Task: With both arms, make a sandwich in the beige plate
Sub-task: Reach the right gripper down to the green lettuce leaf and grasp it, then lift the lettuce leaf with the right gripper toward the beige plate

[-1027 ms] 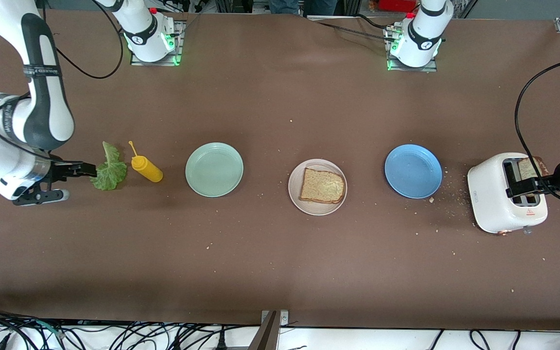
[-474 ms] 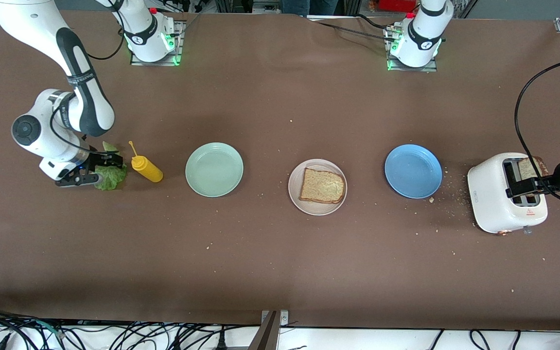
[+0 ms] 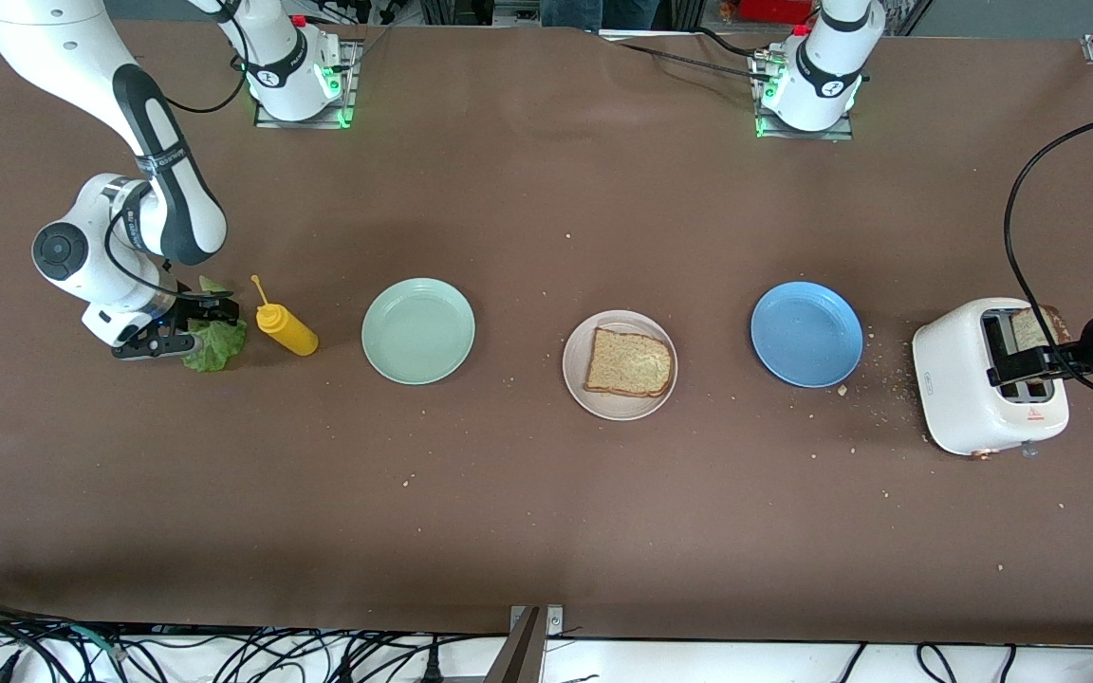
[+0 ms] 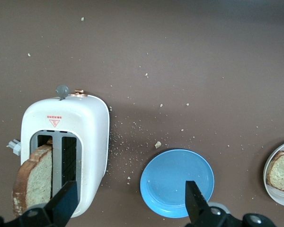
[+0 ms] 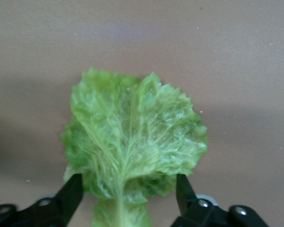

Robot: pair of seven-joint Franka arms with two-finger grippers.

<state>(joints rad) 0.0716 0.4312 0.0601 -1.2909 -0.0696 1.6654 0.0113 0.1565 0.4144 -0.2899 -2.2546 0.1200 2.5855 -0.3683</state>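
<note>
Right gripper (image 5: 125, 194) sitting low over crinkled green lettuce leaf (image 5: 132, 146) beside yellow squeeze bottle (image 3: 286, 327), jaws parted, straddling leaf stem. Left gripper (image 4: 130, 208) hovering wide open over white toaster (image 4: 85, 142) holding brown wholegrain toast slice (image 4: 33, 182); second slice (image 3: 630, 363) lying on round beige plate (image 3: 577, 379).

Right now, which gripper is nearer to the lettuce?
The right. The right gripper is down at the lettuce, fingers either side of its stem end. The left gripper waits open at the toaster, at the table's left-arm end.
</note>
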